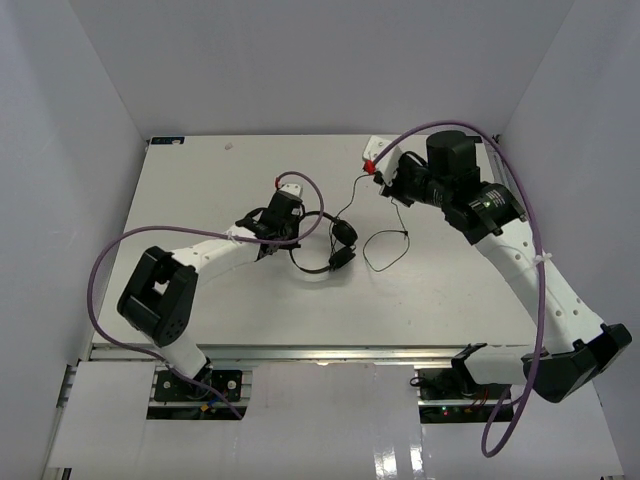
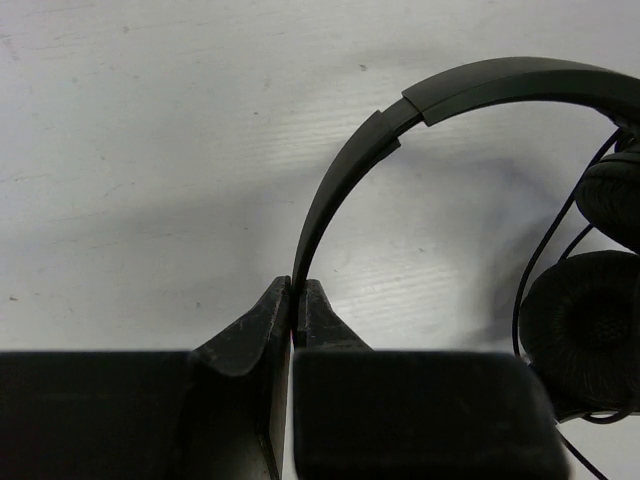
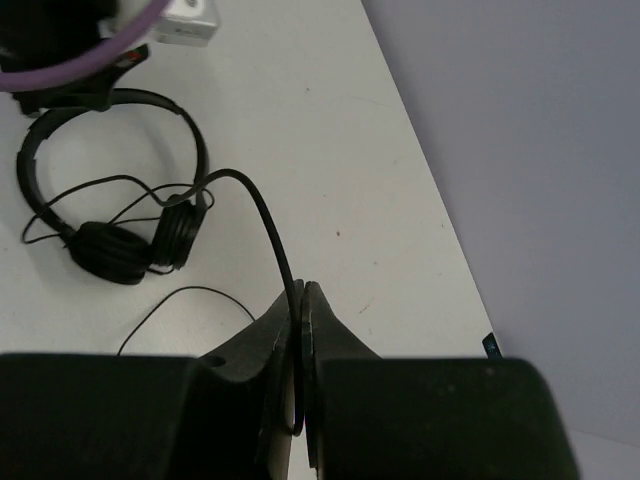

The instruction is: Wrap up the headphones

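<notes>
The black headphones (image 1: 322,246) lie mid-table, both earcups (image 1: 343,246) close together at their right side. My left gripper (image 1: 284,241) is shut on the thin headband (image 2: 480,85), which is pinched between its fingertips (image 2: 297,300); the padded earcups (image 2: 585,330) lie to the right. The thin black cord (image 1: 348,205) climbs from the earcups to my right gripper (image 1: 373,171) at the back of the table. In the right wrist view that gripper (image 3: 303,297) is shut on the cord (image 3: 265,215), with the headphones (image 3: 110,250) beyond. A slack cord loop (image 1: 386,250) rests on the table.
Thick purple cables (image 1: 105,265) arc over both arms. White enclosure walls (image 1: 70,150) border the table on the left, back and right. The table's back edge (image 3: 440,230) runs close to my right gripper. A small white piece (image 1: 376,146) with a red bit sits at that gripper.
</notes>
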Tool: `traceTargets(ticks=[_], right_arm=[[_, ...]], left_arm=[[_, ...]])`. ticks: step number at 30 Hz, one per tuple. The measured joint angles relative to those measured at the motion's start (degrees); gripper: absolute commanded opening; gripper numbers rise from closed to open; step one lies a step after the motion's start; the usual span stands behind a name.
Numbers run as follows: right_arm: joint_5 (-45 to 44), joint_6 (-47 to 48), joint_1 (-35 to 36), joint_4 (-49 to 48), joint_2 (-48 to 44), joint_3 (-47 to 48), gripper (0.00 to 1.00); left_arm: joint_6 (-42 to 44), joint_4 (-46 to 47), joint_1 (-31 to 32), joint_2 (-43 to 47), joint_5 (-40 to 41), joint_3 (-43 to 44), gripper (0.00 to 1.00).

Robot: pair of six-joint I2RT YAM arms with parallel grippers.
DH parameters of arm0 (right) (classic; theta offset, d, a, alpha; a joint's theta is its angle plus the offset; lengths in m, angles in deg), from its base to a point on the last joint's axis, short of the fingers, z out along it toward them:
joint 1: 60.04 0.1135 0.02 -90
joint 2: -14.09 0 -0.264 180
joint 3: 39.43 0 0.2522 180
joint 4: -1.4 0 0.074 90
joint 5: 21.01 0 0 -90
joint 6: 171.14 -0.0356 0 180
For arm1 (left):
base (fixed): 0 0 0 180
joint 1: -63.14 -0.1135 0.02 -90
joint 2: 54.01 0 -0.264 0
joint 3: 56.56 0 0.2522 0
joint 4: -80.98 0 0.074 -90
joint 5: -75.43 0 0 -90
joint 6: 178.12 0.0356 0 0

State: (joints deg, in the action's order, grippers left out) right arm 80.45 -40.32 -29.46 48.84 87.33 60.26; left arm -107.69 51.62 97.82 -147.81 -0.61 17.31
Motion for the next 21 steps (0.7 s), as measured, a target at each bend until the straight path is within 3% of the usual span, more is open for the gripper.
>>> traceTargets(ticks=[12, 21], right_arm=[[-0.7, -7.7, -9.2, -10.0, 1.8, -3.7, 0.08], [1.2, -11.2, -14.7, -15.7, 2.6, -14.5, 0.08]], left_arm=[[1.4, 0.6, 5.1, 17.1, -11.1, -5.4, 0.00], [0.7, -2.6, 6.3, 26.4, -16.9, -5.1, 0.00]])
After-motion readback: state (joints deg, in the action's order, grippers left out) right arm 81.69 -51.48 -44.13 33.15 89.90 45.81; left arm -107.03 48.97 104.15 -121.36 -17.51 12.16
